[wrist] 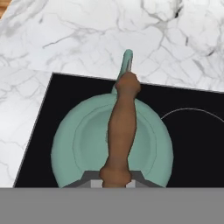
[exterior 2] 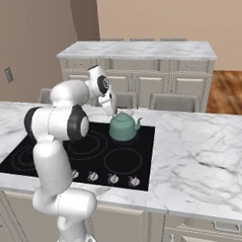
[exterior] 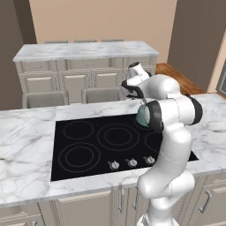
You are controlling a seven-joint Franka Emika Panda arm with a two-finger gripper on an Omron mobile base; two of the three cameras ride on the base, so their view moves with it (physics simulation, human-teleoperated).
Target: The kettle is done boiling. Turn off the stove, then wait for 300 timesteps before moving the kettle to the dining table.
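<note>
The teal-green kettle sits on the back right ring of the black stove. Its spout points to the room's right. From straight above, my gripper is shut on the kettle's brown arched handle, with both fingertips tight against the handle's near end. The silver knobs line the stove's front edge. The dining table is out of view.
The stove is set in a marble island. Three grey chair backs stand behind it. Farther back is a marble-topped cabinet counter. Wooden floor shows at the right.
</note>
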